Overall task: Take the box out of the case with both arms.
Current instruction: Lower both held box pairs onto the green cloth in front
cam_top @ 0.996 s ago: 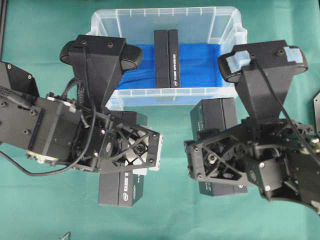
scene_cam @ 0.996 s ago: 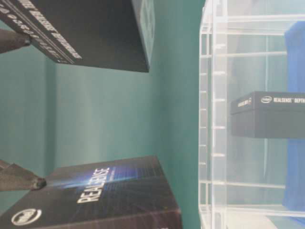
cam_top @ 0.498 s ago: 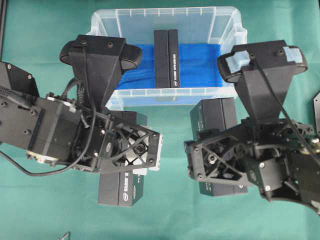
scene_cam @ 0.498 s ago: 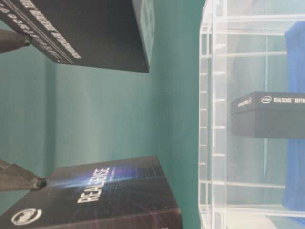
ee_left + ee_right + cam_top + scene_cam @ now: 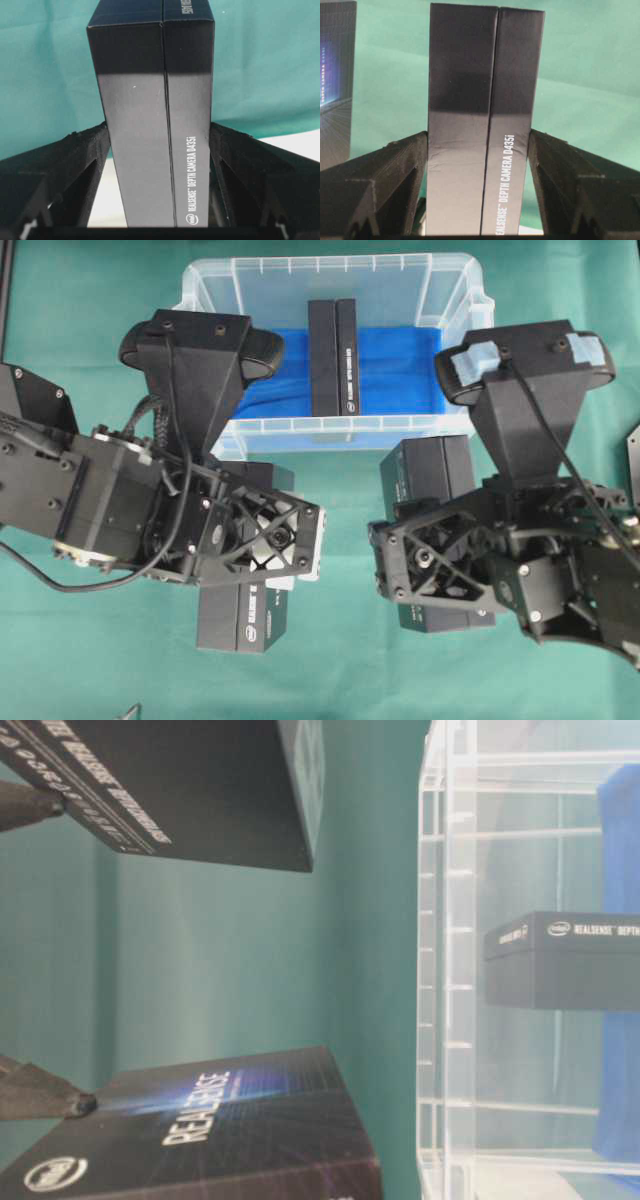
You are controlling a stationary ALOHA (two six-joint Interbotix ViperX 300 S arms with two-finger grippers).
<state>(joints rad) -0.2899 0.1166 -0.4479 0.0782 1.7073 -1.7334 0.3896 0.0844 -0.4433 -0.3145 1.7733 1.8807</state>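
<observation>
The clear case stands at the back, blue liner on its floor, and one black box stands on edge inside it, also visible through the wall. My left gripper is shut on a second black box in front of the case, its fingers pressing both sides of the box. My right gripper is shut on a third black box, with the fingers flat against the box. Both held boxes are outside the case.
Green cloth covers the table. A small dark item lies at the front left edge, and a black part shows at the right edge. The two held boxes stand close before the case wall.
</observation>
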